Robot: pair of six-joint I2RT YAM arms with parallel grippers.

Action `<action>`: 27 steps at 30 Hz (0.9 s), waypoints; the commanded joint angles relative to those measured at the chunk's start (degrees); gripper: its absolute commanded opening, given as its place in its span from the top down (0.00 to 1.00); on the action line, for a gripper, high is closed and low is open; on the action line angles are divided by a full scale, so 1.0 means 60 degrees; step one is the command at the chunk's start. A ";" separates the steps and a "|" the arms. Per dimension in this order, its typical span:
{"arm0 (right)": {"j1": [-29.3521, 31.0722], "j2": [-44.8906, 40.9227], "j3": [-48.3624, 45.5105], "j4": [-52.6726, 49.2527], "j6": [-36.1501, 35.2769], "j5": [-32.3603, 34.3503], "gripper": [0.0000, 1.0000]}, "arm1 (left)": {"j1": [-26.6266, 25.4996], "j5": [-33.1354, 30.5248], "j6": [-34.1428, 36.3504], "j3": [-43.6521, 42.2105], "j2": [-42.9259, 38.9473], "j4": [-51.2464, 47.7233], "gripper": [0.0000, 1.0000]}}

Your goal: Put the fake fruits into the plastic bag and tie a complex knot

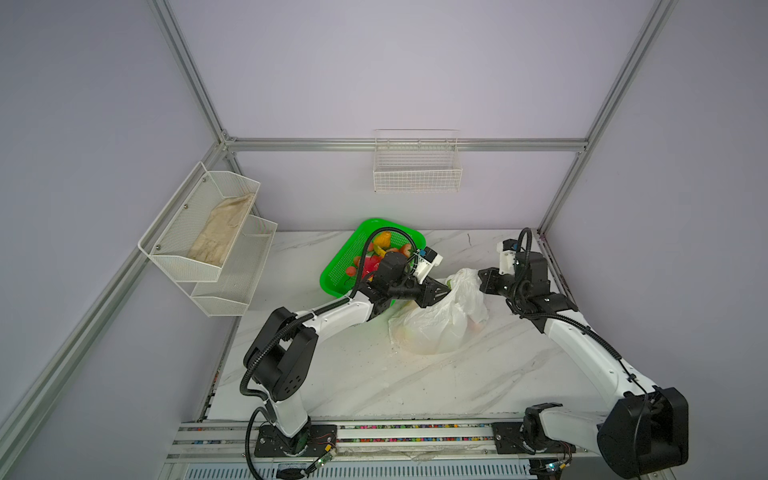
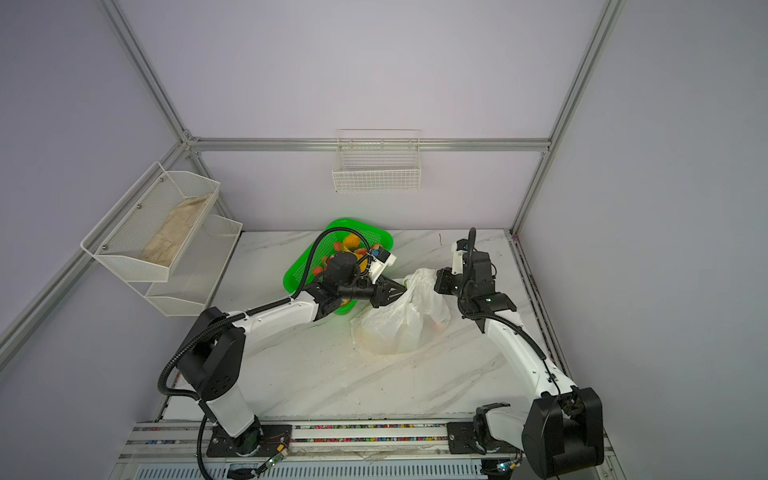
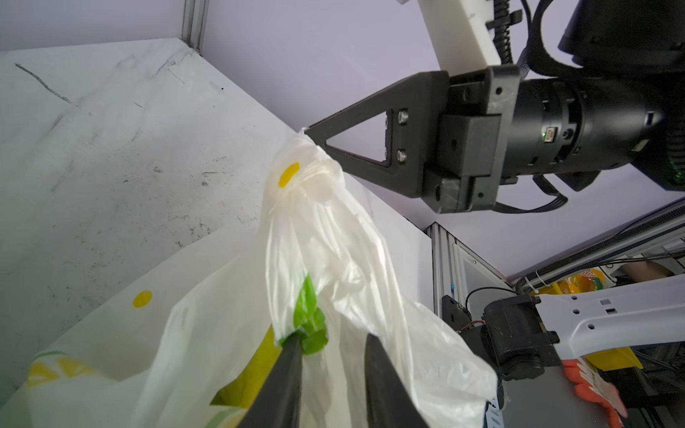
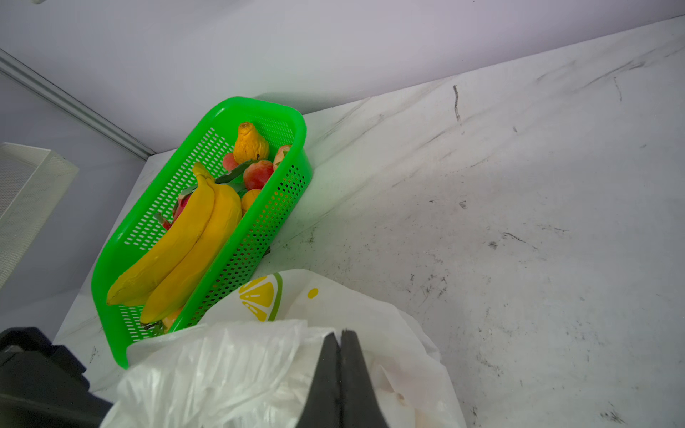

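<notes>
Left claw (image 3: pixel 331 339) slightly parted, touching plastic bag (image 3: pixel 333 241) | right claw (image 4: pixel 341 335) pinching its top

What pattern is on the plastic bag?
The plastic bag: yellow lemon slice, green rim; clearest in right wrist view.

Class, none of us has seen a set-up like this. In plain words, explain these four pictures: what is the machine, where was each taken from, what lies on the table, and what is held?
The machine is two robot arms, a left arm and a right arm, each ending in a two-fingered pincer. Two pictures look down on the whole scene; two come from cameras on the wrists. On the marble table stand a green basket of fake fruits, bananas among them, and a white plastic bag. The right pincer is shut on the bag's bunched top. The left pincer has its fingers apart, one touching the bag.
</notes>
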 commanded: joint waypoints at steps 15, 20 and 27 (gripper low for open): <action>-0.0006 -0.0081 -0.0192 0.0150 -0.0421 -0.0260 1.00 | 0.0330 -0.0775 0.0256 0.1125 -0.0560 -0.0343 0.44; -0.0005 -0.0053 -0.0143 0.0093 -0.0481 -0.0235 1.00 | 0.0623 -0.0277 -0.0573 0.1002 -0.0621 0.0455 0.38; 0.0002 -0.0045 -0.0204 0.0106 -0.0498 -0.0220 1.00 | 0.0668 0.0195 -0.1035 0.1104 -0.0389 0.0796 0.35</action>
